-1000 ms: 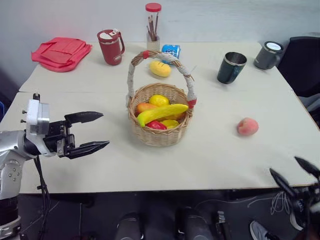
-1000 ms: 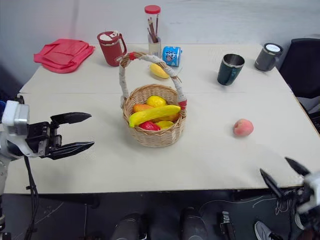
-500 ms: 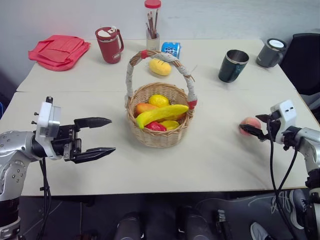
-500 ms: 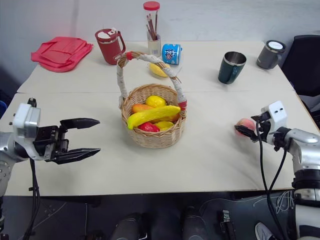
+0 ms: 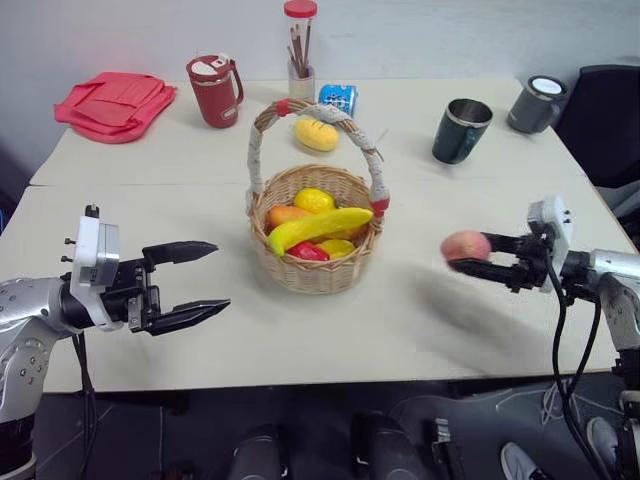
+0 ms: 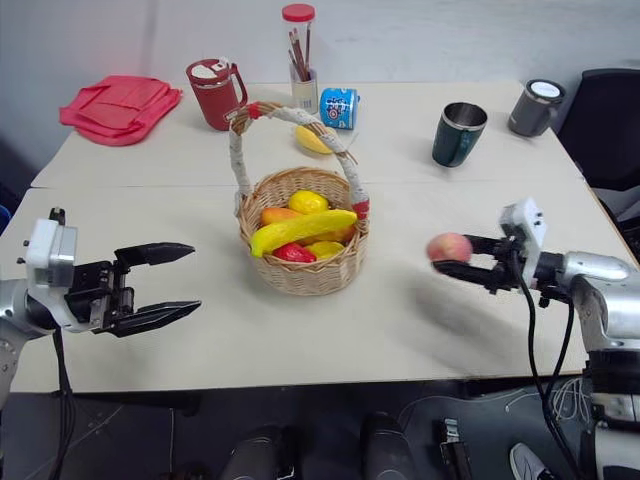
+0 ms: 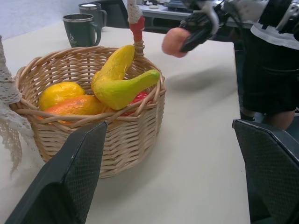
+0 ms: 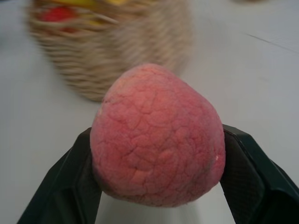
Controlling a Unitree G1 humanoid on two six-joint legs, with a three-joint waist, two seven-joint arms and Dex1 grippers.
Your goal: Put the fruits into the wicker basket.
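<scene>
While the wicker basket (image 5: 315, 240) stands in the middle of the table (image 5: 420, 330), the peach (image 5: 465, 245) is held above the table surface to the right of the basket, well apart from it. The peach is clamped between the two black fingers of the right gripper (image 5: 482, 257), one finger on each side, as is seen closely in the right wrist view (image 8: 156, 161). The right gripper is pointed toward the basket.

Inside the basket a banana (image 5: 318, 226) is laid across the other fruits, and an orange-yellow mango (image 5: 290, 214) is seen beside it, together with a yellow round fruit (image 5: 315, 200) and a red one (image 5: 311, 252). Another yellow fruit (image 5: 317, 134) is lying on the table just behind the basket, under the arch of the handle (image 5: 262, 150).

To the left of the basket, the left gripper (image 5: 200, 282) is held over the table top. Its fingers are spread wide and nothing is held between them; they are pointed toward the basket.

Behind the basket a red mug (image 5: 213, 90), a jar with sticks (image 5: 299, 50) and a blue can (image 5: 339, 98) are placed. Further to the right of the basket a dark green cup (image 5: 460, 130) is standing.
</scene>
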